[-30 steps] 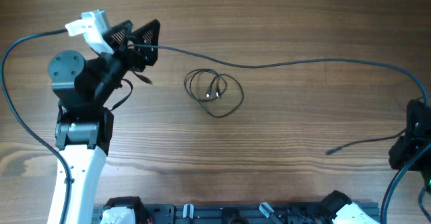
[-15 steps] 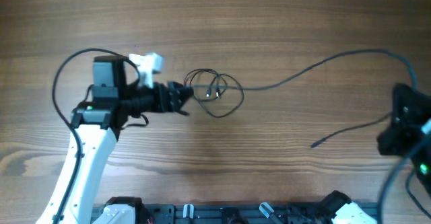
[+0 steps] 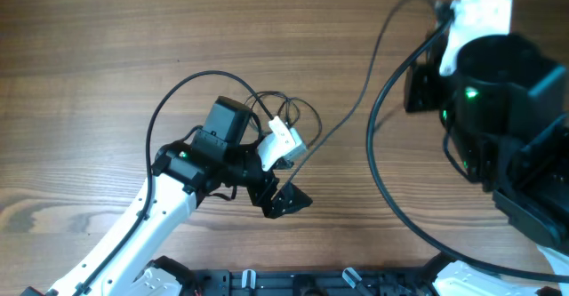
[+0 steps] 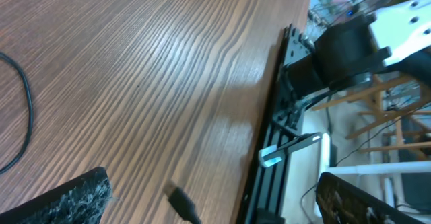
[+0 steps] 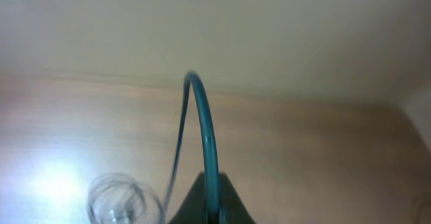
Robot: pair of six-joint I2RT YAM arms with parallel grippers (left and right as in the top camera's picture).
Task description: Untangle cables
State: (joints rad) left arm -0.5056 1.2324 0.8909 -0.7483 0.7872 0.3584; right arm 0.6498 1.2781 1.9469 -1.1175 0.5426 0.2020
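Observation:
A thin black cable coil (image 3: 286,116) lies mid-table, partly hidden by my left arm; it shows blurred in the right wrist view (image 5: 124,197). A long dark cable (image 3: 351,109) runs from between my left gripper's fingers up to my right gripper (image 3: 420,84). That gripper (image 5: 209,207) is raised high and shut on the cable (image 5: 205,130), which arches above it. My left gripper (image 3: 286,198) sits just below the coil, near the front. Its fingers are wide apart (image 4: 209,200), with a black cable plug (image 4: 182,202) between them, untouched. A cable arc (image 4: 27,109) shows at the left.
A black rail (image 3: 311,283) runs along the table's front edge and also shows in the left wrist view (image 4: 269,130). The right arm's thick supply cable (image 3: 378,163) loops over the right half of the table. An arm base (image 4: 343,49) stands beyond the edge.
My left arm swung from the coil's left to below it. My right arm moved from the right edge to the upper right, carrying the long cable with it.

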